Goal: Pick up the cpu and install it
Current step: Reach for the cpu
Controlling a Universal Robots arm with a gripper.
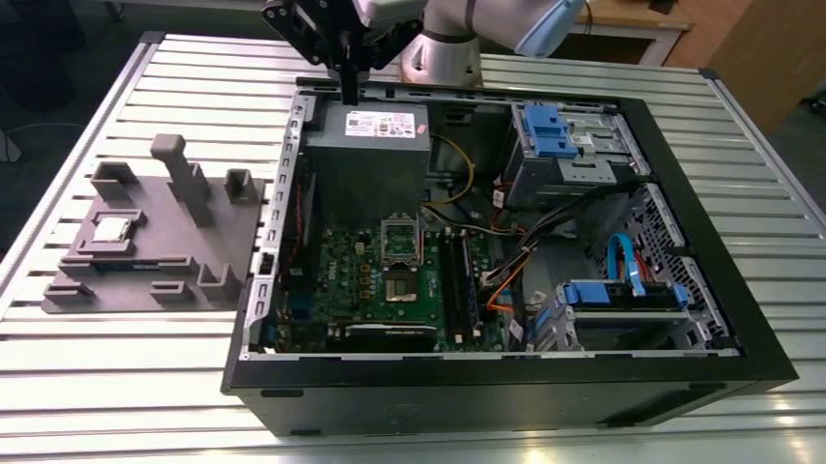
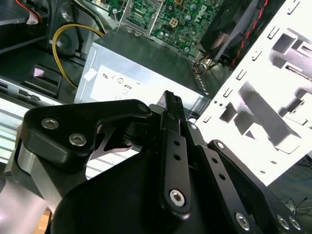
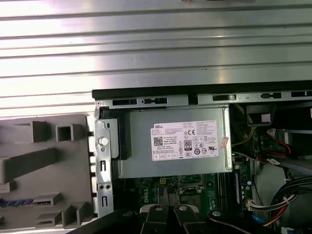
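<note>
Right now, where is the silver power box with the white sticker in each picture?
Exterior view: power supply in a corner of the case, beneath the tool.
Second wrist view: power supply just beyond the tool.
First wrist view: power supply between case wall and tool.
Shared landmark: green motherboard bordering it.
</note>
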